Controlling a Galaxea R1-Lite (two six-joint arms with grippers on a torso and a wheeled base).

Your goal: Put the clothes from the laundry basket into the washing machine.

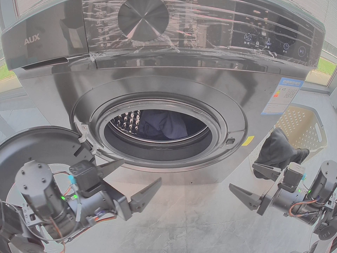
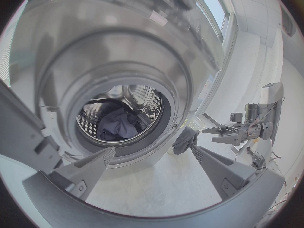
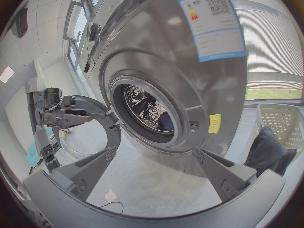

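Left jaws: spread apart, empty, low at near left, beside the open door (image 1: 38,144).
Right jaws: spread apart, empty, near right, close to the grey garment (image 1: 279,148).
Done: blue garment (image 1: 165,125) lies inside the washing machine (image 1: 168,85) drum.
Remaining: grey garment hangs over the laundry basket (image 1: 310,132) rim at far right; probably about halfway.

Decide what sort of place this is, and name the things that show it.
Probably a laundry room: a front-loading washing machine with its door open, dark clothes in its drum, and a laundry basket beside it with a dark garment draped over it.
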